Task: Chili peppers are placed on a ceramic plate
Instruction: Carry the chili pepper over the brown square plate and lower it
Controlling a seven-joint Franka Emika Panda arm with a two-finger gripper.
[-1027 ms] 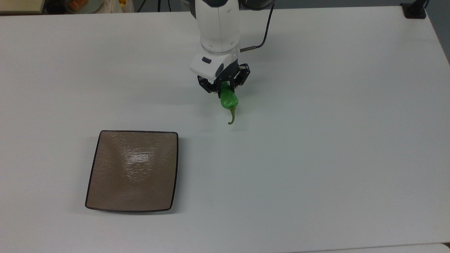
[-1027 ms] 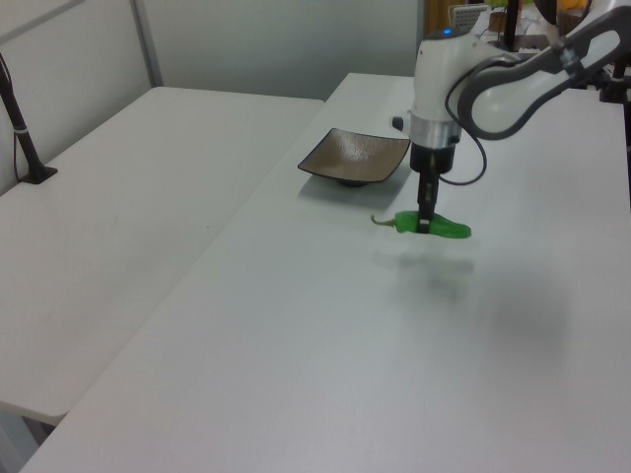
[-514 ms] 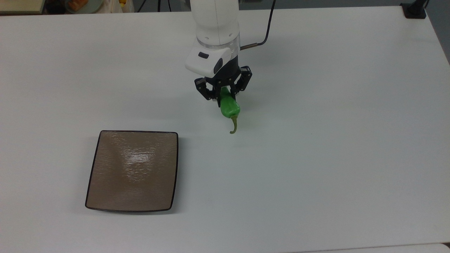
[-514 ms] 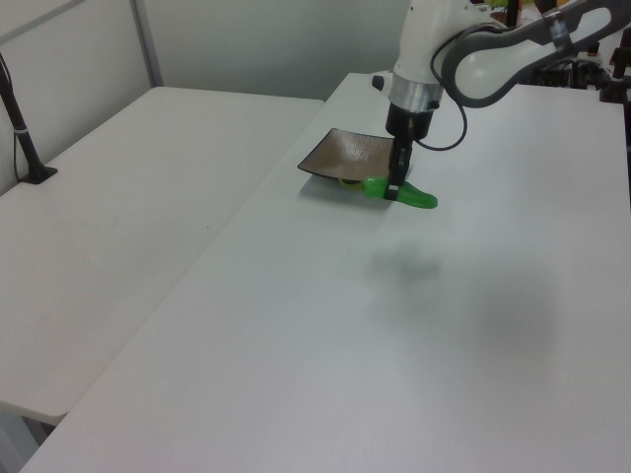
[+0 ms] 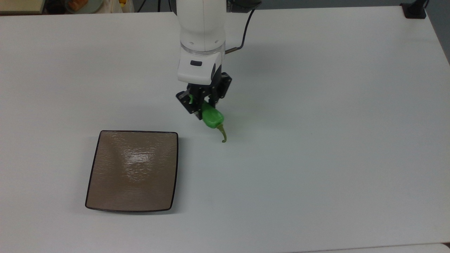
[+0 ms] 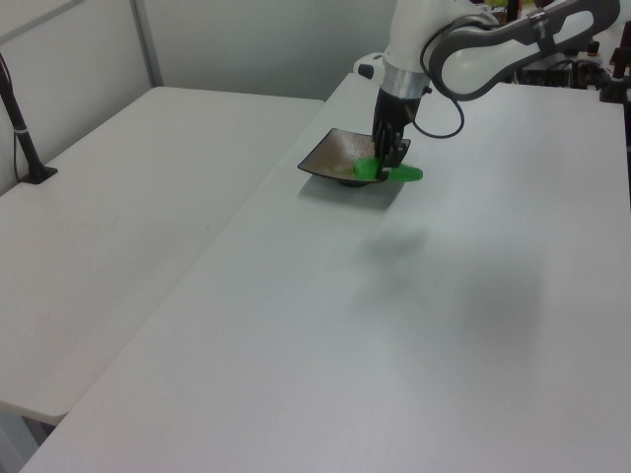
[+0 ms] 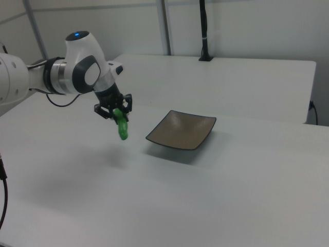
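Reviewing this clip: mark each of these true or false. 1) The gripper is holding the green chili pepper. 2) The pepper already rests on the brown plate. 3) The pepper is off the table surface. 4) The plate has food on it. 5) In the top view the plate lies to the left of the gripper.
1) True. The gripper is shut on the chili pepper, also seen in the right view.
2) False. The pepper hangs in the gripper, short of the ceramic plate.
3) True. In the right view it hangs above the table, with its shadow below.
4) False. The plate is bare.
5) True. It lies toward the top view's lower left of the gripper.
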